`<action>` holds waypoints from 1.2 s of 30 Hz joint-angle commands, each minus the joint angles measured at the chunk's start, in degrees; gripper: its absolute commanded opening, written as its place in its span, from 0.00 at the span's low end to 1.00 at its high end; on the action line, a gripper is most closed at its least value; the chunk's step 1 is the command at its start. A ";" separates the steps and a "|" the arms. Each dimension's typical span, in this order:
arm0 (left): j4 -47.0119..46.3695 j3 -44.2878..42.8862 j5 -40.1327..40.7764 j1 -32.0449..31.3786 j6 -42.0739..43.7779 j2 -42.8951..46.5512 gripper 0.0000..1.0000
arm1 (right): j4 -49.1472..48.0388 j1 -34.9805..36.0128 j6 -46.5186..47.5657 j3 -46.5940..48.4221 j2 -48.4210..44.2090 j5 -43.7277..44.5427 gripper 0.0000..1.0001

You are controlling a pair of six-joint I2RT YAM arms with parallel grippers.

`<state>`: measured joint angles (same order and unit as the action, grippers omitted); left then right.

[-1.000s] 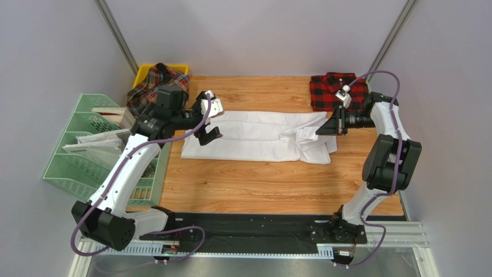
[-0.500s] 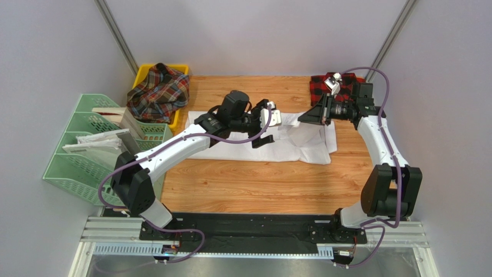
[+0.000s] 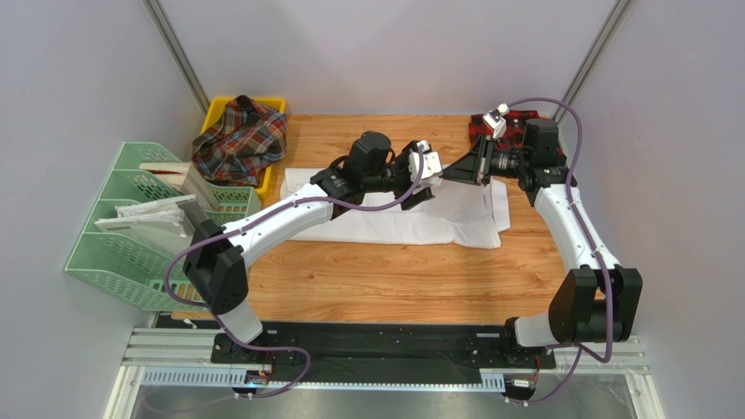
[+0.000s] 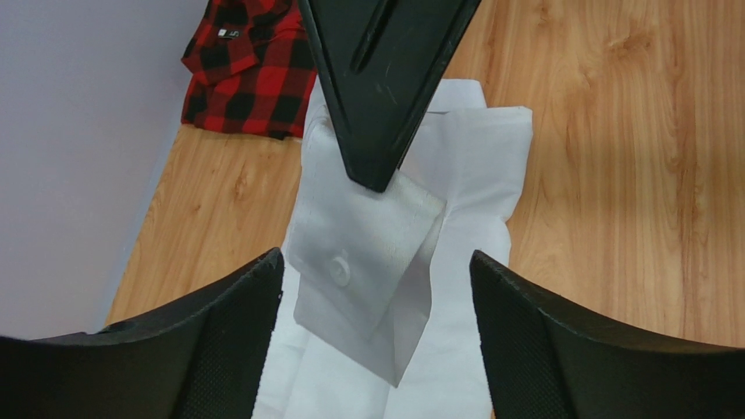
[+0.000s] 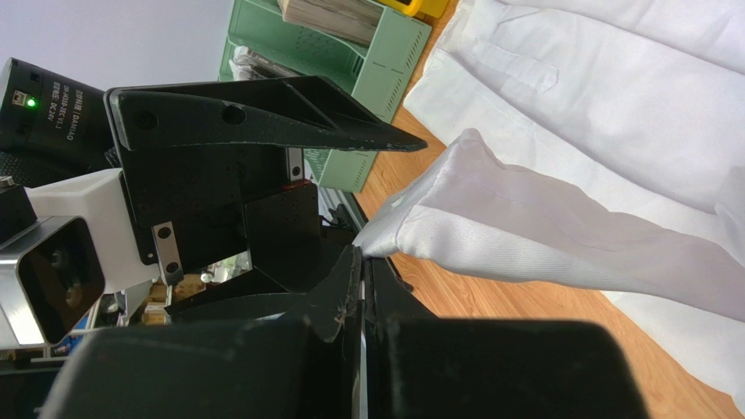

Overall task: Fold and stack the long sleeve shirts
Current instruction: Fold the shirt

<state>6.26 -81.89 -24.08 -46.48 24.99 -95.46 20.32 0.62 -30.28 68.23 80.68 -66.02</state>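
The white long sleeve shirt [image 3: 385, 223] lies spread across the middle of the table. My right gripper [image 3: 448, 175] is shut on its sleeve cuff [image 4: 363, 240] and holds it up off the table. In the right wrist view the sleeve [image 5: 542, 227] trails away from the pinched jaws [image 5: 361, 253]. My left gripper [image 4: 376, 256] is open and faces the right one, with the hanging cuff between its fingers and touching neither. The red-and-black checked shirt [image 4: 249, 65] lies folded at the far right corner. The tartan shirt [image 3: 240, 135] sits heaped in a yellow bin.
The yellow bin [image 3: 214, 109] stands at the far left corner. A green file rack [image 3: 131, 227] with papers stands along the left table edge. Grey walls close in the back and both sides. Bare wood [image 3: 393, 279] lies in front of the white shirt.
My left arm has swung right over the white shirt to meet the right gripper, and its jaws have narrowed slightly. The right gripper has carried the cuff up and leftward.
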 commanded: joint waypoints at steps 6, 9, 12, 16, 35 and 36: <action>3.05 -8.55 6.58 -0.72 4.44 -1.66 0.00 | -5.28 1.31 -4.96 2.26 -4.39 -0.87 0.00; 3.76 -11.71 9.04 0.33 3.75 -2.79 0.00 | -4.24 1.14 -3.13 4.45 -3.52 -1.92 0.02; 3.66 -16.80 10.36 3.23 2.17 -5.68 0.00 | 0.50 -0.09 0.56 7.43 -2.55 -2.10 0.10; 7.53 -31.18 9.22 8.32 0.76 -12.46 0.00 | 2.01 -3.43 3.91 9.02 -1.24 -1.22 0.42; -10.83 -42.48 11.34 13.17 9.81 -31.72 0.00 | 16.86 -5.37 25.53 -0.72 2.90 15.83 0.29; -10.83 -41.70 9.77 13.34 9.90 -31.72 0.00 | 16.86 -5.37 25.97 -1.42 3.60 16.53 0.29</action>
<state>2.76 -124.42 -11.88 -34.41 33.63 -128.29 34.57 -4.93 -10.39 68.73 83.05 -53.91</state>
